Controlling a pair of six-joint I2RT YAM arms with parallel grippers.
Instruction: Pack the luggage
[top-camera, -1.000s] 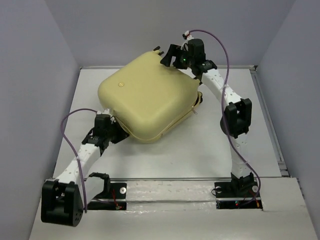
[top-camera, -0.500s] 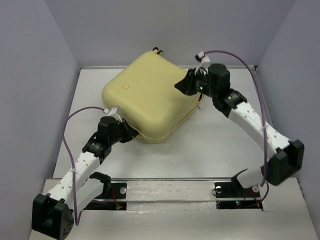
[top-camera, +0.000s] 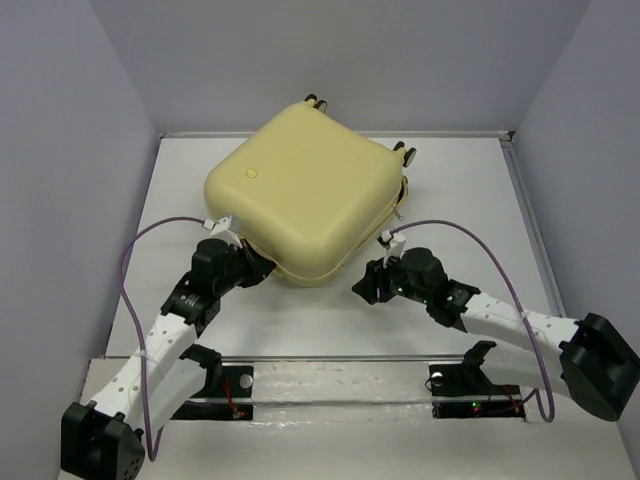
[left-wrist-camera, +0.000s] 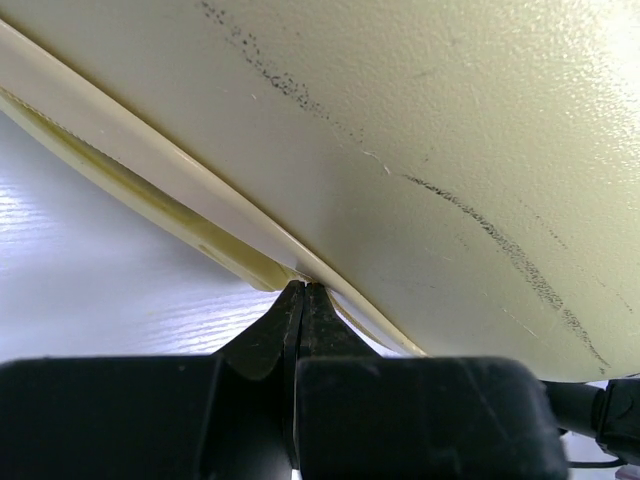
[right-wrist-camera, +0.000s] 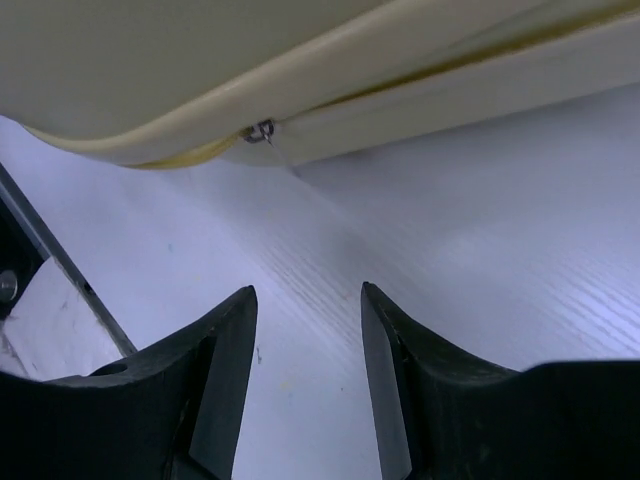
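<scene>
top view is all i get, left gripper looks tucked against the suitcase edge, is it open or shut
Observer: Shut. In the left wrist view the left gripper has its jaws pressed together, tips at the seam of the suitcase.
Operator: pinching anything
Observer: No gap shows between the tips, so I cannot tell whether they hold anything.
Operator: and the right one
Observer: The right gripper is open over bare table. A small metal zipper tab sits on the seam ahead of it, not touched.
</scene>
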